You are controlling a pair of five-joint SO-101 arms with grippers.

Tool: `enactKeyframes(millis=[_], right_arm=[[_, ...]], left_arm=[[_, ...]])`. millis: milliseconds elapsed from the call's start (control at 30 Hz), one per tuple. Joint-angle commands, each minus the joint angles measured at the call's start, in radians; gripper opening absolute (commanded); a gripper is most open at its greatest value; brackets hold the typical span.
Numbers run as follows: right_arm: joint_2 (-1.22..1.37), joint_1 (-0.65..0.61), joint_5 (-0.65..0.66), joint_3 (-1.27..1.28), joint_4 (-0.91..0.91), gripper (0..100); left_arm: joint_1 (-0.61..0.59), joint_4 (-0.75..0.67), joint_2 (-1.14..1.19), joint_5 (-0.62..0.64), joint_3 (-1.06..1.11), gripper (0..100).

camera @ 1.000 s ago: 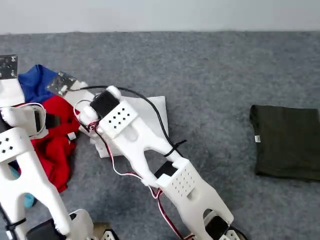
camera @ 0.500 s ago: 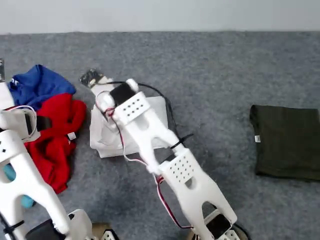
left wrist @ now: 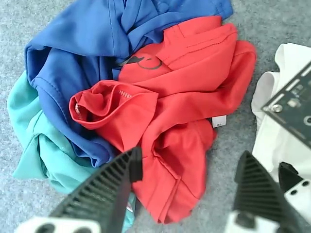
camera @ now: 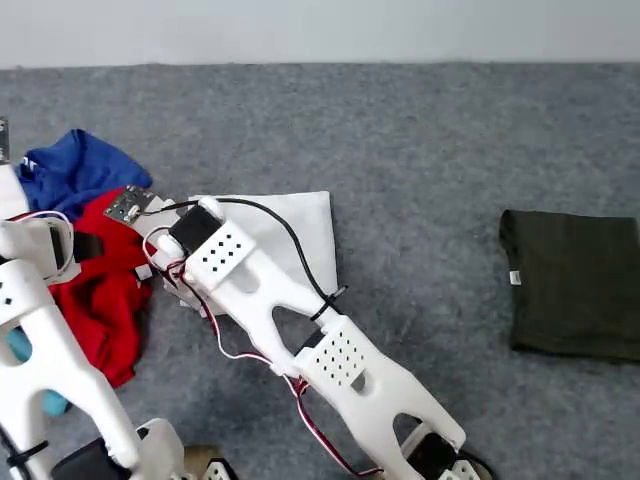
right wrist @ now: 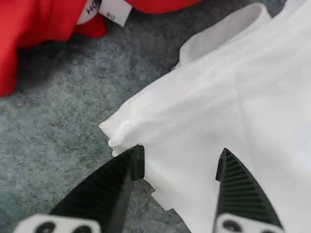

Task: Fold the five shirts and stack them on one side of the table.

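A white shirt [camera: 295, 228] lies half folded left of the table's middle. My right arm [camera: 225, 262] stretches over its left edge. My right gripper [right wrist: 177, 180] is open just above the white shirt's [right wrist: 233, 111] bunched edge, the left finger at the cloth's edge and the right one over the cloth. A heap of crumpled shirts lies at the far left: red [camera: 105, 290], blue [camera: 70, 170] and teal [camera: 18, 345]. Above that heap my left gripper [left wrist: 187, 187] hangs open over the red shirt [left wrist: 180, 102], with the blue shirt [left wrist: 82, 43] and teal shirt [left wrist: 34, 141] beside it. A folded dark green shirt [camera: 575, 285] rests at the right.
Grey carpet-like table surface [camera: 430, 150] lies bare between the white shirt and the green one. A pale wall edge [camera: 320, 30] runs along the far side. The right arm's circuit board [left wrist: 291, 97] shows above the white shirt [left wrist: 274, 131] in the left wrist view.
My right arm swung to the right, then came back left and lower, to the white shirt's left edge. The shirt's right part now lies flat and uncovered. The left arm shifted slightly left.
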Motion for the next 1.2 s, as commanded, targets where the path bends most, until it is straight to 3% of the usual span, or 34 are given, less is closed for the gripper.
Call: enactKeyframes(millis=[0, 333, 567, 867, 1167], right_arm=[[-0.070, 0.036, -0.012, -0.031, 0.042, 24.6], [-0.188, 0.236, -0.011, -0.029, 0.041, 25.2], [-0.162, 0.366, -0.011, 0.115, 0.042, 32.3], [-0.153, 0.383, -0.015, 0.255, 0.018, 35.5], [0.039, 0.361, -0.020, 0.249, -0.090, 35.4]], left_arm=[[-0.005, 0.006, -0.037, -0.006, -0.035, 31], [-0.005, 0.006, -0.037, -0.006, -0.035, 31], [-0.003, 0.006, -0.035, -0.006, -0.030, 31], [-0.003, 0.008, -0.032, -0.002, -0.028, 31], [-0.003, 0.040, -0.034, -0.002, -0.028, 31]])
